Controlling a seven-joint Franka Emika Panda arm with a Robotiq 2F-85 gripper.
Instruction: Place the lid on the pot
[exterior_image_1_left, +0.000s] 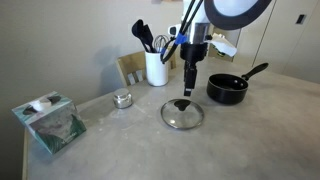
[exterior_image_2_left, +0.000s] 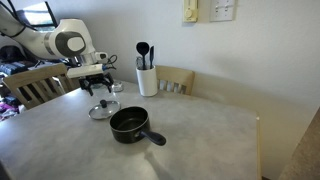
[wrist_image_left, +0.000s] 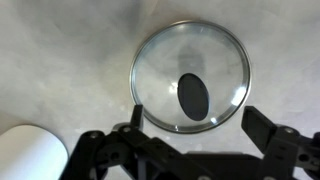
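The glass lid (exterior_image_1_left: 182, 114) with a metal rim and black knob lies flat on the table; it also shows in an exterior view (exterior_image_2_left: 102, 110) and fills the wrist view (wrist_image_left: 191, 77). The black pot (exterior_image_1_left: 227, 89) with a long handle stands apart from it, seen too in an exterior view (exterior_image_2_left: 131, 124). My gripper (exterior_image_1_left: 189, 90) hangs straight above the lid's knob, fingers open and empty, a short way above it. In the wrist view the open fingers (wrist_image_left: 194, 125) straddle the near edge of the lid.
A white utensil holder (exterior_image_1_left: 156, 66) with black utensils stands behind the lid, also in an exterior view (exterior_image_2_left: 147, 78). A small silver tin (exterior_image_1_left: 122, 99) and a tissue box (exterior_image_1_left: 50, 121) sit to one side. A wooden chair (exterior_image_2_left: 177, 80) is behind the table.
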